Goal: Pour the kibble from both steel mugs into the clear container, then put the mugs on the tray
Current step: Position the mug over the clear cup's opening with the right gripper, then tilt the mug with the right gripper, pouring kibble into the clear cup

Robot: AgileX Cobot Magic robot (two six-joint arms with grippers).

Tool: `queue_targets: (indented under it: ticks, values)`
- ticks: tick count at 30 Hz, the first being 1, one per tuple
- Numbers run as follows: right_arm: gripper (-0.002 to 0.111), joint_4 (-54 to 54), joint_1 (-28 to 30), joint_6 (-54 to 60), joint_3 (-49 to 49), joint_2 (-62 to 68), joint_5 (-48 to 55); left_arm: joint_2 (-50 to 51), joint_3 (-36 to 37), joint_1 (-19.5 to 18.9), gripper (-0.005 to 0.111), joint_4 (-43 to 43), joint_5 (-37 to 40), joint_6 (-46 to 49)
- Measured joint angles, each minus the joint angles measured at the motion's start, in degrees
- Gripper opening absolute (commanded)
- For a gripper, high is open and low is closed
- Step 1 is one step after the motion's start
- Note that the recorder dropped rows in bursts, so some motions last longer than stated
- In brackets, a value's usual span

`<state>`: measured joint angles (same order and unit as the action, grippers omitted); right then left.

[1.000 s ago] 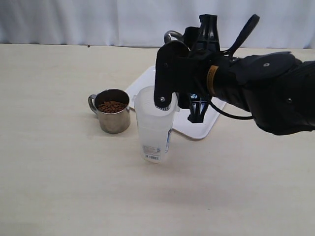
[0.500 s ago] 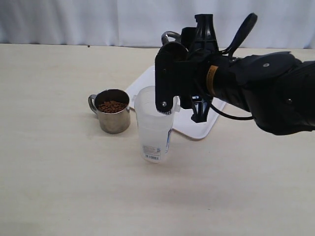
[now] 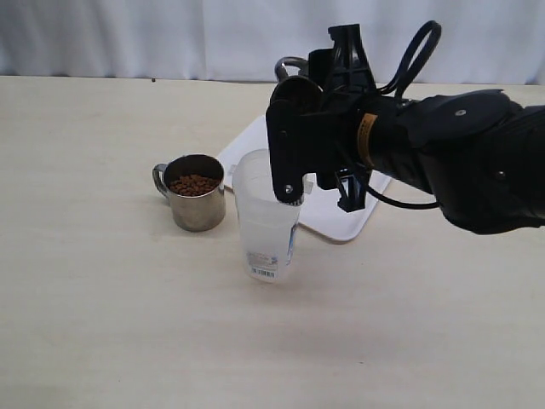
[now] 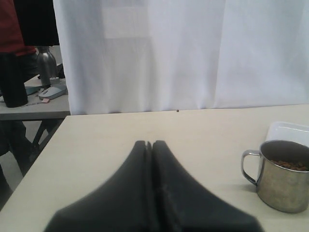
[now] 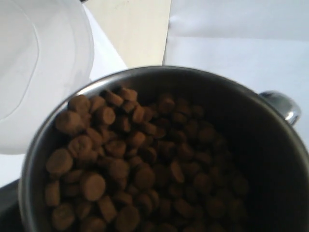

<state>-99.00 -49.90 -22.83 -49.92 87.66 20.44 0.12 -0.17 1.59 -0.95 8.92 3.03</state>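
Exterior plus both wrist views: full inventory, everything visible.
standing mug: 1, steel, on table beside clear container
held mug: 1, steel, tilted at the container's rim; mostly hidden in exterior view
kibble: many pellets, brown, in both mugs
clear container: 1, translucent, upright in front of tray
tray: 1, white, partly hidden behind the arm
table: 1, beige
curtain: white, behind table
steel flask: 1, on a side table in the background
left claw: black, shut, empty
right claw: black, shut on held mug
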Motion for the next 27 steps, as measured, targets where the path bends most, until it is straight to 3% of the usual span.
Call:
queue_targets:
  ticks: [27]
  values:
    - [0.005,-0.2,0.0,7.71,-2.34,2.69,-1.27,0.0,0.0,0.0,0.0,0.0,0.0,0.0]
